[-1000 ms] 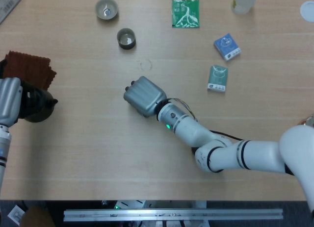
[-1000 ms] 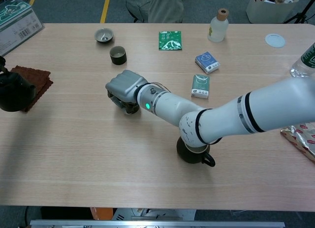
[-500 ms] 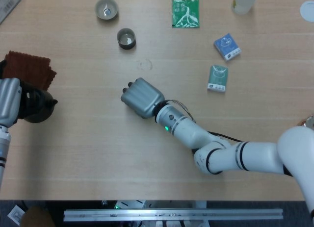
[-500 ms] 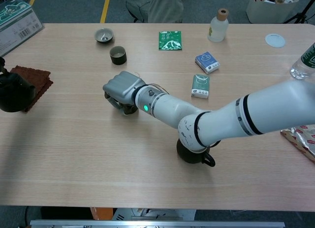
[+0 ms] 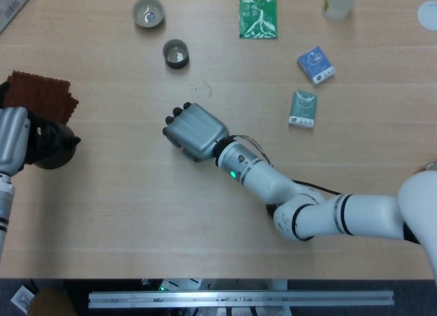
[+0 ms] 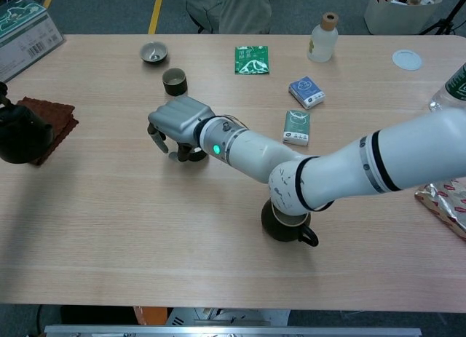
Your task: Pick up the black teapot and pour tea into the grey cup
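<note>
The black teapot (image 5: pixel 53 147) (image 6: pixel 22 137) is held above the table's far left, beside a brown mat (image 5: pixel 41 94). My left hand (image 5: pixel 12 137) is against the teapot's left side, its fingers hidden; the chest view does not show it. The grey cup (image 5: pixel 148 12) (image 6: pixel 153 52) stands upright at the far side of the table. My right hand (image 5: pixel 194 130) (image 6: pixel 178 119) is low and palm down mid-table, short of a dark cup (image 5: pixel 176 54) (image 6: pixel 175 81). Its fingers are bent down and apart, with nothing in them.
A green packet (image 5: pixel 258 18), a blue box (image 5: pixel 315 63) and a teal box (image 5: pixel 302 108) lie to the right. A bottle (image 6: pixel 322 38) stands at the back. A dark mug (image 6: pixel 287 226) sits beneath my right forearm.
My right hand has slid left and a little farther away, toward the dark cup, and its curled fingers have spread. The left hand and teapot have not moved.
</note>
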### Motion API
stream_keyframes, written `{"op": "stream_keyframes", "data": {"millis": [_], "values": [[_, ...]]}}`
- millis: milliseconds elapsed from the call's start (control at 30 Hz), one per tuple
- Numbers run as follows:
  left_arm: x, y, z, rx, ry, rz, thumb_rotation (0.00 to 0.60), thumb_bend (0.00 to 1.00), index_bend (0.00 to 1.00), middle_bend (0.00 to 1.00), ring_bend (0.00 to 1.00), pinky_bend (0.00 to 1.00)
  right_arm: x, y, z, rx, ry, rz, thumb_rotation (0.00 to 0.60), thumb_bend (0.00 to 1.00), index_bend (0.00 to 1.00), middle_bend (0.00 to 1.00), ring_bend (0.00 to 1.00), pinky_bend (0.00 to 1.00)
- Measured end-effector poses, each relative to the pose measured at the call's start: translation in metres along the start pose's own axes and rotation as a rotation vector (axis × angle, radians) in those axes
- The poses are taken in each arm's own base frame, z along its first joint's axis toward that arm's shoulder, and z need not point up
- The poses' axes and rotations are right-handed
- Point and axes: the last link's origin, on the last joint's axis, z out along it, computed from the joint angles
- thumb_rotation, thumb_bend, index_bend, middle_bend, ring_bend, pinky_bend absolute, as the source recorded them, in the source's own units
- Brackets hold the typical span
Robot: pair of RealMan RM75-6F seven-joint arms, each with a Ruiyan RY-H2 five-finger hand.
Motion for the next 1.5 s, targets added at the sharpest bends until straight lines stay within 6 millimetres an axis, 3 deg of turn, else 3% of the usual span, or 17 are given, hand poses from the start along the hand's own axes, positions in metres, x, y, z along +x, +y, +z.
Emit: {"op": "stream_keyframes", "data": {"millis": [233, 533, 1067, 1367, 1500], "values": [[0.000, 0.003, 0.002, -0.009, 0.002, 0.003, 0.543, 0.36, 0.89, 0.98, 0.77, 0.00, 0.021, 0.016, -0.017, 0.002, 0.055, 0.054, 0.600, 0.31, 0.53, 0.39, 0.28, 0.32], [0.000, 0.009, 0.006, -0.035, 0.004, 0.003, 0.543, 0.36, 0.89, 0.98, 0.77, 0.00, 0.044, 0.071, -0.071, -0.068, 0.129, 0.064, 0.600, 0.31, 0.53, 0.39, 0.28, 0.32], [-0.009, 0.022, 0.012, -0.074, -0.012, -0.019, 0.559, 0.36, 0.89, 0.98, 0.77, 0.00, 0.034, 0.176, -0.232, -0.355, 0.209, 0.119, 0.600, 0.31, 0.53, 0.39, 0.28, 0.32], [-0.012, 0.031, 0.017, -0.081, -0.015, -0.017, 0.595, 0.36, 0.89, 0.98, 0.77, 0.00, 0.035, 0.210, -0.316, -0.502, 0.295, 0.136, 0.600, 0.31, 0.53, 0.39, 0.28, 0.32], [-0.014, 0.038, 0.019, -0.088, -0.017, -0.018, 0.600, 0.36, 0.89, 0.98, 0.77, 0.00, 0.031, 0.216, -0.340, -0.542, 0.304, 0.134, 0.600, 0.31, 0.53, 0.39, 0.28, 0.32]]}}
